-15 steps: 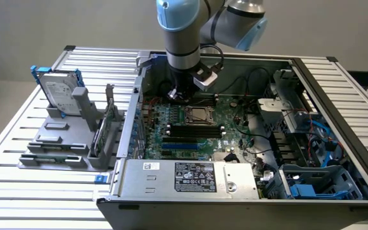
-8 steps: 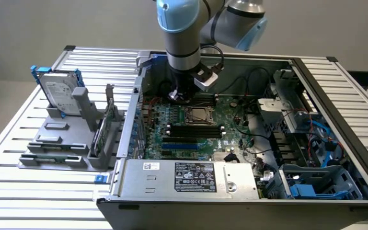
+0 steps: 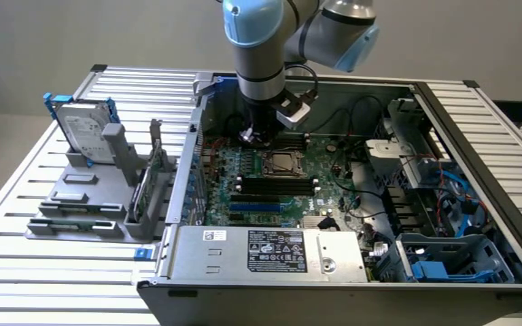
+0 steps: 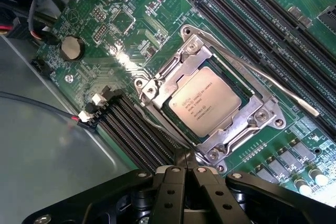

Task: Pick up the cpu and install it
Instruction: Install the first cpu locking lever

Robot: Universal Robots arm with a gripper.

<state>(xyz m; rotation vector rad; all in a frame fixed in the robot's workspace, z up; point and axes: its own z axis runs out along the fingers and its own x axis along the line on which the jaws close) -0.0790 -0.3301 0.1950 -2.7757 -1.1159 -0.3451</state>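
Observation:
The cpu (image 4: 203, 102), a small square chip with a silver-grey printed top, lies flat in the motherboard socket, framed by the metal retention bracket (image 4: 261, 113). In the exterior view the cpu (image 3: 284, 161) sits mid-board inside the open computer case. My gripper (image 4: 184, 157) is shut with nothing between its black fingers (image 4: 169, 192), its tips just off one edge of the socket bracket. In the exterior view my gripper (image 3: 252, 136) hangs low over the board, beside the socket toward that view's left. A thin socket lever (image 4: 265, 80) runs along one side of the bracket.
Black memory slots (image 3: 274, 183) lie in front of the socket. Cables (image 3: 442, 190) and a boxy silver block (image 3: 383, 151) crowd the case at the exterior view's right. A power supply (image 3: 266, 252) spans the front. Outside, a grey rack (image 3: 89, 204) holds a hard drive (image 3: 87, 129).

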